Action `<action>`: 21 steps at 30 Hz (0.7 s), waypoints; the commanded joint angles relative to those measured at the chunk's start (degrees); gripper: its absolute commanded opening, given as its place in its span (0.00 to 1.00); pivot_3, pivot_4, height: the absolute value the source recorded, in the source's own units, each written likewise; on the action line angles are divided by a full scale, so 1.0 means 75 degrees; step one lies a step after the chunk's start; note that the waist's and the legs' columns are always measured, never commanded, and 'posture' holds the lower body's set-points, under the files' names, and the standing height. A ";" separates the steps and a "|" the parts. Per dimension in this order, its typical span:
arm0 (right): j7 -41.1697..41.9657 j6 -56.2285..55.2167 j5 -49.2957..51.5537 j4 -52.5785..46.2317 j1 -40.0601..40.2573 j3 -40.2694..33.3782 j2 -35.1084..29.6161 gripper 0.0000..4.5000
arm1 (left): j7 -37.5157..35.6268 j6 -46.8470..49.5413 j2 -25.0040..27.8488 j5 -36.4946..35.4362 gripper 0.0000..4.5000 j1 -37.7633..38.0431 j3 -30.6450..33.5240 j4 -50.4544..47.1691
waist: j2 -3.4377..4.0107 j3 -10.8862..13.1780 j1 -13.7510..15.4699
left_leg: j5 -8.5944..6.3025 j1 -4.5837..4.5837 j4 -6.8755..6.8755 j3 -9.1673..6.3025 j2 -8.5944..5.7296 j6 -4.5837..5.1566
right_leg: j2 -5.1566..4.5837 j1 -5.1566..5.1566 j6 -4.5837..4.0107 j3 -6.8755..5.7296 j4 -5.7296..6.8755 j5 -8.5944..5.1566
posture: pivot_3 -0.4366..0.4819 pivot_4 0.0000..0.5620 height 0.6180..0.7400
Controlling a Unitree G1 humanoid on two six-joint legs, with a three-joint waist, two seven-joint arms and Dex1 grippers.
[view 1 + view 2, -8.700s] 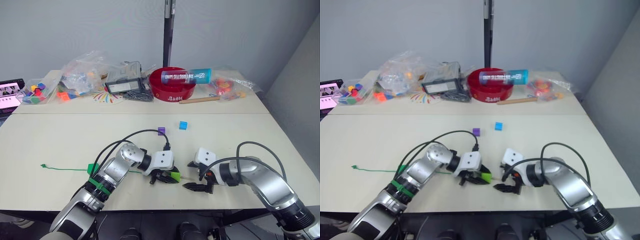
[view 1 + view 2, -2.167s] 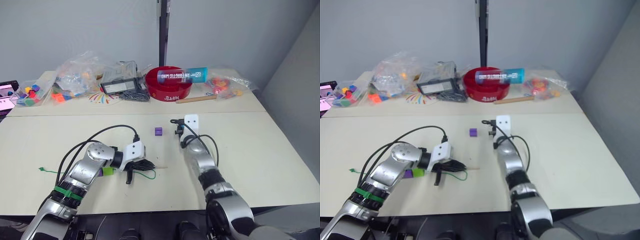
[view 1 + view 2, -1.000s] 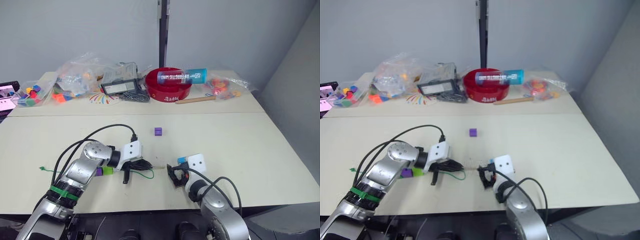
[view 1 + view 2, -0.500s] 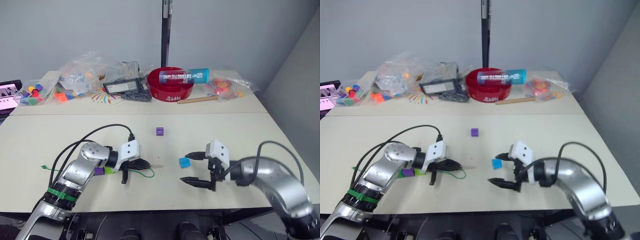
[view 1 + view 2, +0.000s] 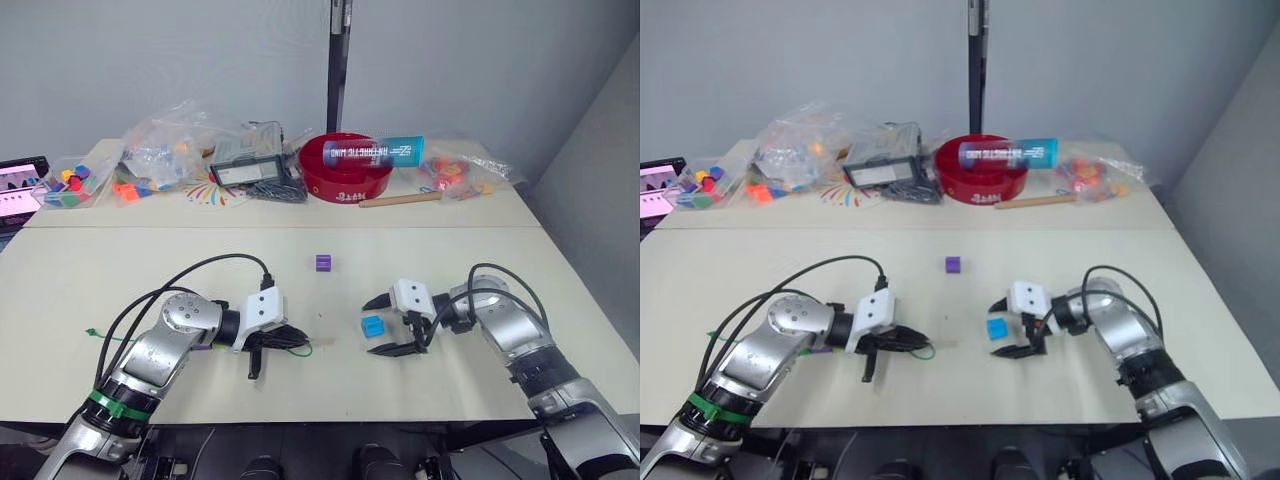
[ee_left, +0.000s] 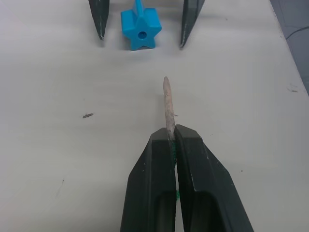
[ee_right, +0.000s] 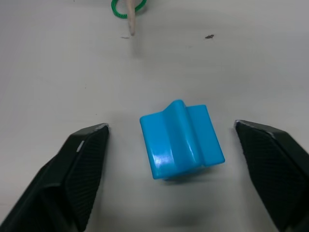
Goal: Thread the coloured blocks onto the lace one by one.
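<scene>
My left gripper [image 6: 173, 131] is shut on the lace [image 5: 297, 349] just behind its pale stiff tip [image 6: 167, 104], which points at the blue block [image 6: 140, 25]. The block [image 5: 373, 326] lies on the table in front of me, between the fingers of my open right gripper [image 7: 171, 126], which touch nothing. The green cord loops under the left gripper [image 5: 272, 338] and trails left to a knot [image 5: 90, 332]. A purple block [image 5: 323, 262] sits alone farther back. A bit of purple [image 5: 820, 350] shows under my left forearm.
Along the back stand a red bowl [image 5: 345, 172] with a teal tube [image 5: 372, 150] across it, bags of toys [image 5: 165, 148], a dark case [image 5: 245, 170], a wooden stick [image 5: 400, 200] and another toy bag [image 5: 455, 172]. A screen [image 5: 20, 185] sits at the far left.
My right gripper has moved left and now straddles the blue block, which lay beside it half a second ago. The left gripper still holds the lace tip.
</scene>
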 commanded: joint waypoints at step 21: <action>-0.0465 0.1186 0.0041 -0.1486 0.0634 -0.0283 0.0324 0.30 | 0.0281 0.0149 -0.0201 0.0142 0.00 -0.0501 -0.0216 -0.0080 | 0.0000 0.0000 -0.0009 | 0.0001 0.0006 0.0000 -0.0001 0.0000 -0.0002 | 0.0002 0.0000 -0.0002 0.0001 0.0011 0.0001 | 0.48 0.27 0.92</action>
